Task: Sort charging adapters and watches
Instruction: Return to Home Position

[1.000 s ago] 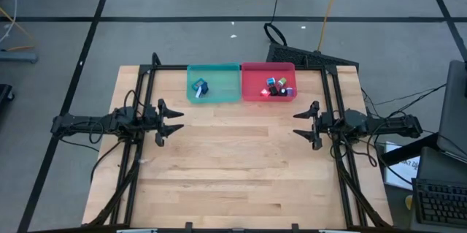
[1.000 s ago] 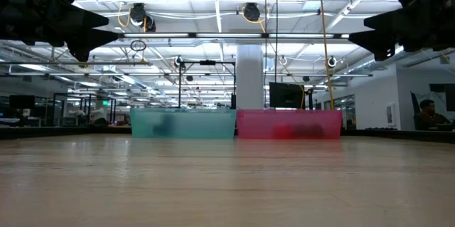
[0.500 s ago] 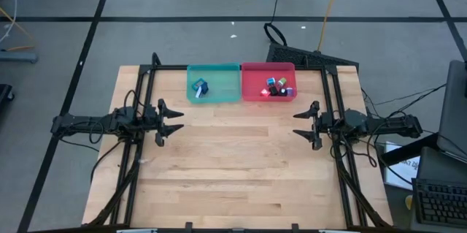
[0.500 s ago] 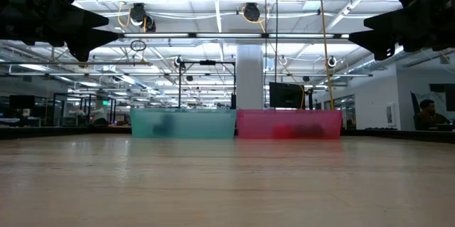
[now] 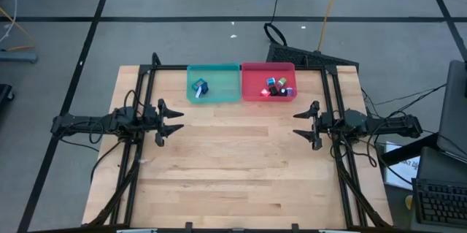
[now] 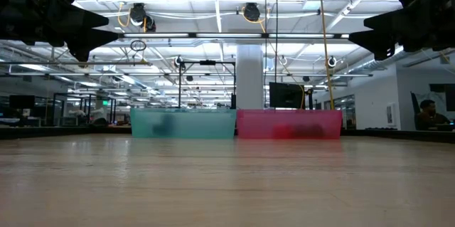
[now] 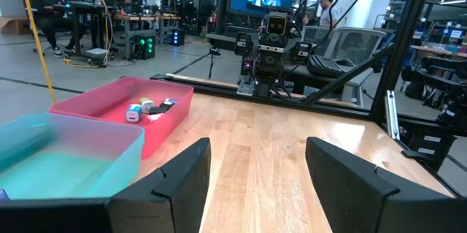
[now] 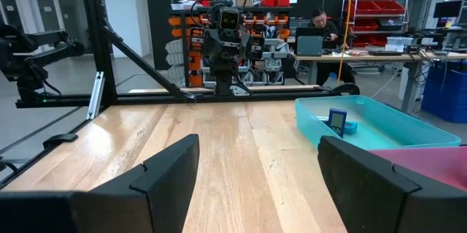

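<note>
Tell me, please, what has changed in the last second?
Nothing visibly changed. The left end effector and right end effector stay open, far apart, away from the bins. The watches lie in the teal bin, the adapters in the red bin.

Side by side: left bin (image 5: 213, 66) with watches (image 5: 198, 87), right bin (image 5: 267, 65) with adapters (image 5: 277, 87)

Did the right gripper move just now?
No. In the high view the right gripper is in the same spot as before, open, just as far from the red bin.
</note>
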